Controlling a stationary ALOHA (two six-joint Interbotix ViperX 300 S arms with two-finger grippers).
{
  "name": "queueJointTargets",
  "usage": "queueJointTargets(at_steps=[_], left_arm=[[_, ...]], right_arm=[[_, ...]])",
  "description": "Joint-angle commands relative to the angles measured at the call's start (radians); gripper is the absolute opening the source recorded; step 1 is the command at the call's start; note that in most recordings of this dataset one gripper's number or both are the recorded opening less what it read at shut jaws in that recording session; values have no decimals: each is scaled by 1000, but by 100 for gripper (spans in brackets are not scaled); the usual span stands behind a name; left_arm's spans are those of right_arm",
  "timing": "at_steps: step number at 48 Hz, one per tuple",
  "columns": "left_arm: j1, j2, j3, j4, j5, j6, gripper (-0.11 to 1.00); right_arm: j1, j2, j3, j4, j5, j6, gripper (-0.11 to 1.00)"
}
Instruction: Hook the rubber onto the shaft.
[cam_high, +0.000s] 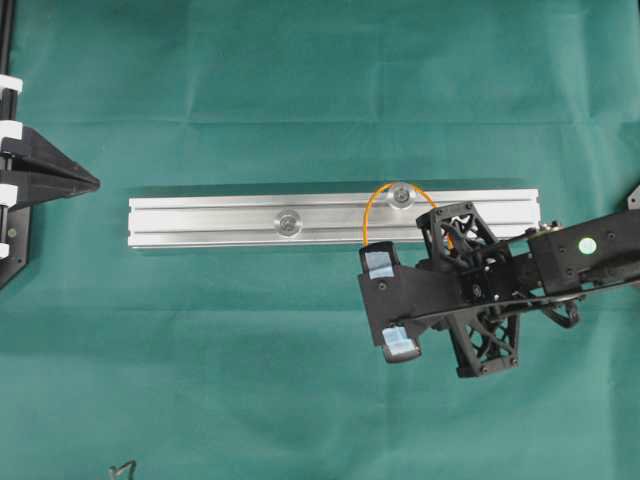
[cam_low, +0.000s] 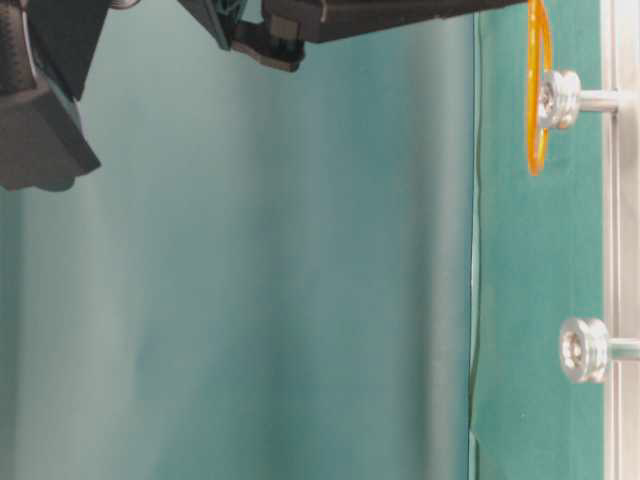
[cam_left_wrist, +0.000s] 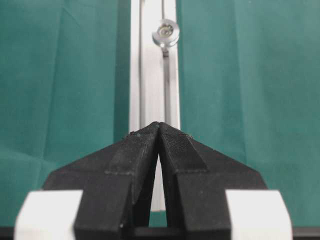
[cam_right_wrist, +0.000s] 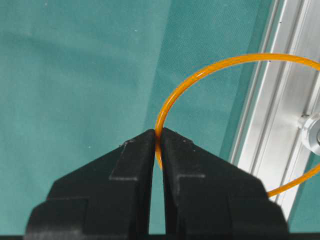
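The rubber (cam_right_wrist: 200, 77), a thin orange band, is pinched between the tips of my right gripper (cam_right_wrist: 158, 131), which is shut on it. The loop (cam_high: 378, 196) arcs round the far side of the right-hand shaft (cam_high: 402, 195) on the silver rail (cam_high: 200, 222). At table level the band (cam_low: 538, 90) stands edge-on, level with that shaft's head (cam_low: 560, 100); whether it sits under the head I cannot tell. From overhead, the right gripper's black body hides its fingertips. My left gripper (cam_left_wrist: 159, 123) is shut on nothing, off the rail's left end (cam_high: 97, 182).
A second shaft (cam_high: 289, 222) stands bare near the rail's middle and also shows ahead of the left gripper (cam_left_wrist: 165, 32). Green cloth (cam_high: 300, 380) covers the table. The right arm (cam_high: 560, 255) reaches in from the right edge. A small dark object (cam_high: 122, 468) lies at the bottom left.
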Motion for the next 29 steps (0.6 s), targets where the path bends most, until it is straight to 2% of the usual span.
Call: queueJointTargets(at_steps=[1, 22, 29], left_arm=[[2, 8, -31, 3, -5, 0, 2], [2, 8, -31, 3, -5, 0, 2], [2, 8, -31, 3, -5, 0, 2]], right_arm=[[9, -11, -21, 6, -6, 2, 7], [11, -11, -20, 6, -6, 5, 7], [11, -11, -20, 6, -8, 51, 7]])
